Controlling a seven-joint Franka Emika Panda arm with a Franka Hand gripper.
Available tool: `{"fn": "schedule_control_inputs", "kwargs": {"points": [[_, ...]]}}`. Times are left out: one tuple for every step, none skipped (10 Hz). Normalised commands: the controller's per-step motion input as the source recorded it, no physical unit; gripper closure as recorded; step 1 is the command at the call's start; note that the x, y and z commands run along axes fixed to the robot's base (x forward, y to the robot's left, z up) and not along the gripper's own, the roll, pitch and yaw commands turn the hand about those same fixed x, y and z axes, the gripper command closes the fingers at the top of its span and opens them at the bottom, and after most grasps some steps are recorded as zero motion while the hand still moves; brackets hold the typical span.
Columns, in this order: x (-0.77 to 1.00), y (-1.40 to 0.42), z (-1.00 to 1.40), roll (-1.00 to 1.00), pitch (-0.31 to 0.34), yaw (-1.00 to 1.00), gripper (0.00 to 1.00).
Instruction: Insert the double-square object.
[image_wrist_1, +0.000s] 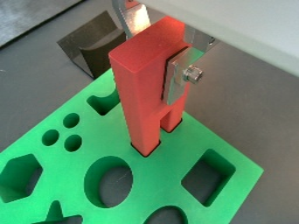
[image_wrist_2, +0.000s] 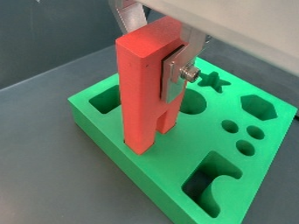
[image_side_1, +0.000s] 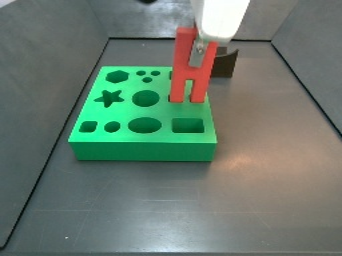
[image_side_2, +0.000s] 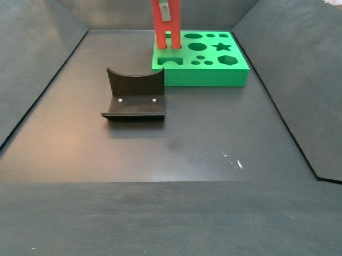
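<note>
Pincer (image_wrist_1: 176, 74): clamped on upright long red-coral double-square bar (image_wrist_1: 149, 87) | Bar: legs entering green plastic holed block (image_side_1: 140, 125), table's far side | Status: insertion begun; full seating, release remain.

Dark grey matte floor (image_side_2: 174, 150) inside a shallow tray of dark, low, sloping walls (image_side_2: 40, 85).

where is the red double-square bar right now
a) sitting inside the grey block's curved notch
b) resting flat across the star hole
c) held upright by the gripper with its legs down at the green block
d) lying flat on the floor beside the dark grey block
c: the gripper clamps the double-square object upright, its two legs at the top face of the green block; the dark grey block sits apart.
</note>
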Motion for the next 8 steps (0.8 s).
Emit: {"fn": "schedule_control_inputs", "kwargs": {"points": [[0.0, 0.0, -0.25, 0.03, 0.0, -0.05, 1.0], [0.01, 0.0, -0.23, 0.0, 0.0, -0.03, 1.0], [0.02, 0.0, -0.19, 0.0, 0.0, 0.0, 1.0], [0.01, 0.0, -0.18, 0.0, 0.0, 0.0, 1.0], [0.03, 0.0, -0.14, 0.0, 0.0, 0.0, 1.0], [0.0, 0.0, -0.05, 0.0, 0.0, -0.01, 1.0], [0.0, 0.05, 0.0, -0.04, 0.0, 0.0, 1.0], [0.0, 0.0, 0.0, 0.0, 0.0, 0.0, 1.0]]}}
